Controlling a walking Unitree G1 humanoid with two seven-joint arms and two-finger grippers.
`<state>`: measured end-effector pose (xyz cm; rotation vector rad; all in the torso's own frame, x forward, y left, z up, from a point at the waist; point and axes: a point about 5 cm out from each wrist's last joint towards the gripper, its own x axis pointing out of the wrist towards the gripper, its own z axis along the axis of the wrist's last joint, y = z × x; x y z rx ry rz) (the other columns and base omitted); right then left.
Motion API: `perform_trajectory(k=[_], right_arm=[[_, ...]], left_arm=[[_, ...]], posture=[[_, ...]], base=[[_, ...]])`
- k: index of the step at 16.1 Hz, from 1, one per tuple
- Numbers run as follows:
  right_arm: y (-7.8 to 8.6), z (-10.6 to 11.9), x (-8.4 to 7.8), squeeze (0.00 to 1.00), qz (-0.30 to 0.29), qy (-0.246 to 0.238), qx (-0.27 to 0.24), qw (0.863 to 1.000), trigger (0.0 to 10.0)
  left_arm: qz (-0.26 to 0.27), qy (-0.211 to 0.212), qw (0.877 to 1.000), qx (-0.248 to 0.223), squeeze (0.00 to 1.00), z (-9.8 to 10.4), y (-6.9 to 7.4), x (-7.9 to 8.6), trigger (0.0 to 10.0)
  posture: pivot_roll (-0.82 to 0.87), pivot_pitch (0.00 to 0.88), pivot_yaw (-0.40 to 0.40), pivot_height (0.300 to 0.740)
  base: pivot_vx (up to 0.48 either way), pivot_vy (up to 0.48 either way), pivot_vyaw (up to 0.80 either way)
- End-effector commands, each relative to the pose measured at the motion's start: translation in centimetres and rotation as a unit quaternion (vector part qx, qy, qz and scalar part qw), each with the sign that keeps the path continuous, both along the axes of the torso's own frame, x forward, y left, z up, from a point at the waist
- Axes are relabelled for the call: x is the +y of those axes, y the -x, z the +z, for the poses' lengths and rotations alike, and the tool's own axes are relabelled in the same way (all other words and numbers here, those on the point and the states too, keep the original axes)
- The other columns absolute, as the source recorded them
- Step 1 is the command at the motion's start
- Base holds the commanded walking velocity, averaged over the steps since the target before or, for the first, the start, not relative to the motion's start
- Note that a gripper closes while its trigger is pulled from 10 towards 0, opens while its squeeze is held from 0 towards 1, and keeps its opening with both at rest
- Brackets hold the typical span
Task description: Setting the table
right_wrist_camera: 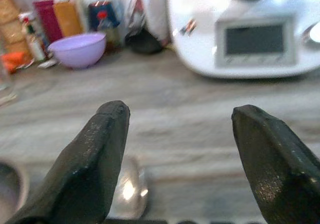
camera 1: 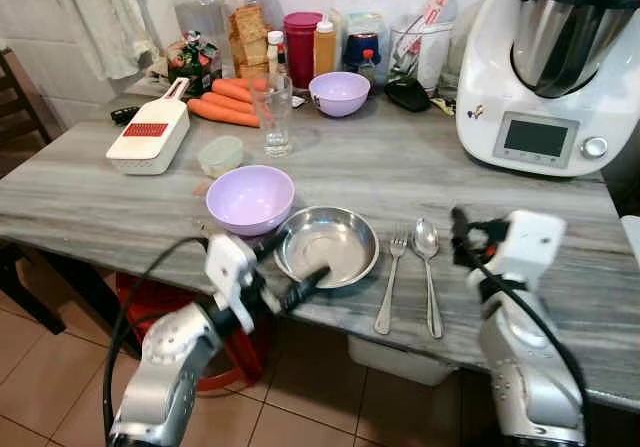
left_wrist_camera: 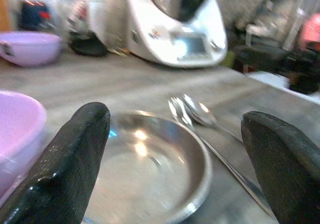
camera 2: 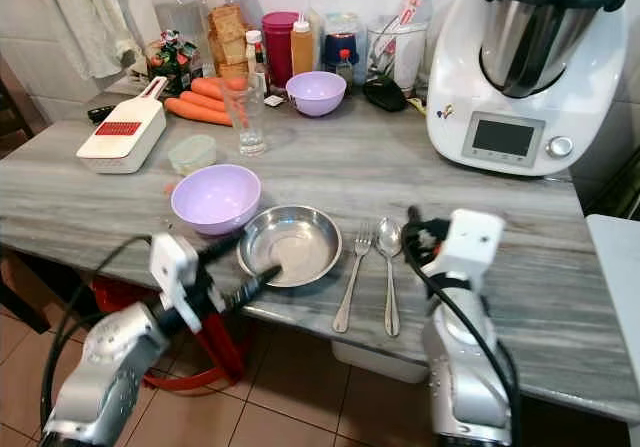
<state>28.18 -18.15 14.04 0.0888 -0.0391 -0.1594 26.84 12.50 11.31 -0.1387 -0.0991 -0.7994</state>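
Note:
A steel bowl (camera 1: 335, 239) sits near the table's front edge, with a lilac bowl (camera 1: 250, 199) touching its left side. Right of it, a fork (camera 1: 392, 277) and a spoon (camera 1: 428, 267) lie side by side. My left gripper (camera 1: 303, 255) is open above the steel bowl's near-left part. In the left wrist view the steel bowl (left_wrist_camera: 150, 169) lies between the fingers (left_wrist_camera: 70, 169). My right gripper (camera 1: 466, 237) is open just right of the spoon's bowl (right_wrist_camera: 127, 189), holding nothing.
A white kitchen machine (camera 1: 555, 67) stands at the back right. Further back are a drinking glass (camera 1: 272, 115), a second lilac bowl (camera 1: 340, 94), carrots (camera 1: 225, 105), a white slicer (camera 1: 150, 135), a small lidded tub (camera 1: 221, 155) and jars. The grey table (camera 1: 400, 167) is bare in the middle.

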Motion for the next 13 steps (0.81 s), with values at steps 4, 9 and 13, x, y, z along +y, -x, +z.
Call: perform_trajectory(k=[4, 9, 13], right_arm=[[0.8, 0.4, -0.7, 1.0, -0.016, 0.028, -0.021, 0.999, 10.0], [1.0, 0.4, -0.3, 0.85, -0.002, 0.033, -0.029, 0.999, 10.0], [0.9, 0.2, -0.3, 0.0, -0.004, 0.031, -0.026, 0.999, 10.0]], left_arm=[[0.154, -0.012, 0.988, 0.011, 0.0, 0.4, -1.9, 1.1, 10.0], [0.246, -0.043, 0.968, 0.025, 0.0, -0.2, -2.4, 1.7, 10.0], [0.271, -0.059, 0.96, 0.029, 0.0, -0.3, -2.8, 1.8, 10.0]], posture=[[-0.07, 0.0, 0.024, 0.74], [-0.06, 0.0, 0.019, 0.74], [-0.07, 0.0, 0.02, 0.74]], base=[[0.0, 0.0, 0.0], [0.0, 0.0, 0.0], [0.0, 0.0, -0.6]])
